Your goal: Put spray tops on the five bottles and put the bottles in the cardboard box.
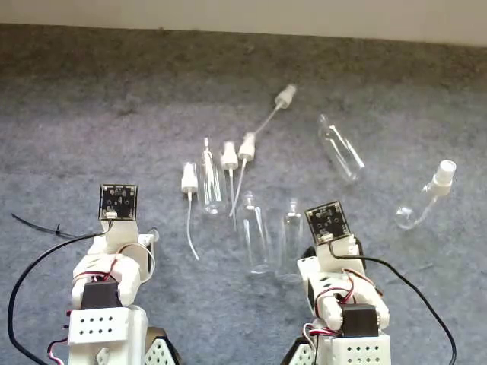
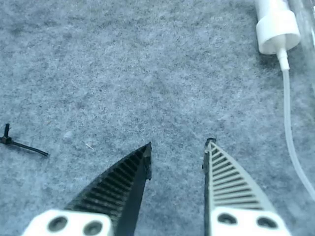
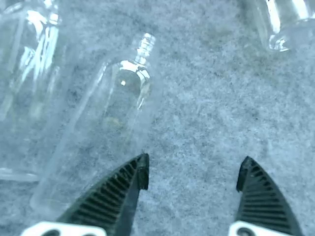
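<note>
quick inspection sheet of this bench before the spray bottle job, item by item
surface: grey felt mat under everything
job's things: four uncapped bottles lying on the mat; four loose spray tops among them; one capped bottle standing apart, towards the right arm's side
clutter: black cable tie on the felt near the left arm
grippers: left gripper open over bare felt; right gripper open beside an uncapped bottle
cables: black cable loops beside the left arm; another curves past the right arm
surroundings: pale strip beyond the mat's far edge
</note>
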